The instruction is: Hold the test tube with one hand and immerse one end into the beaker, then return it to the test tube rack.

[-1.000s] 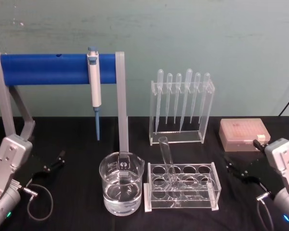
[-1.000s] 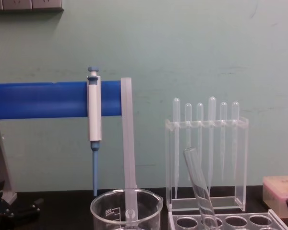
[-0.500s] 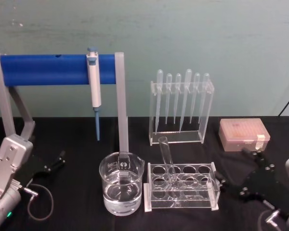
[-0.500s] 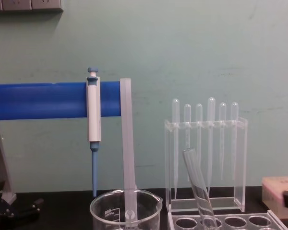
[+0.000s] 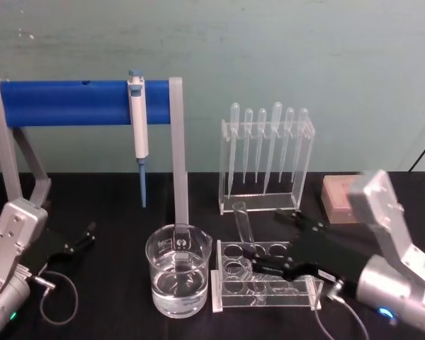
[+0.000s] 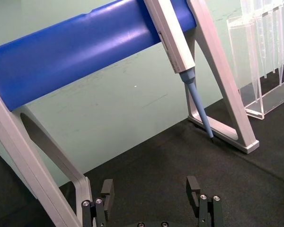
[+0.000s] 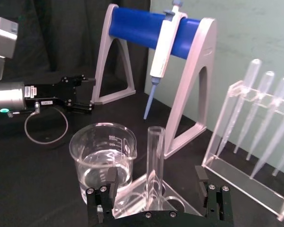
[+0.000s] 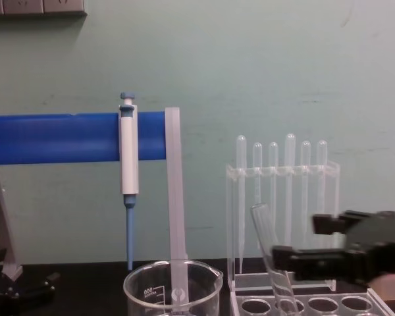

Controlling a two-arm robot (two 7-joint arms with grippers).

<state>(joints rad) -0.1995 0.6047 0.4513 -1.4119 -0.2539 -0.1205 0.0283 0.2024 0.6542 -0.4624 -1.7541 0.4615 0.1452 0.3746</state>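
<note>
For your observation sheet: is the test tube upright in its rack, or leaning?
Leaning: the test tube tilts in the rack, rim left of its base.

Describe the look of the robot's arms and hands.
The left hand and right hand are black, each with two flat fingers fixed by small screws. Silver cylindrical wrists follow, then pale grey boxy links. A thin grey cable loops at each wrist.
</note>
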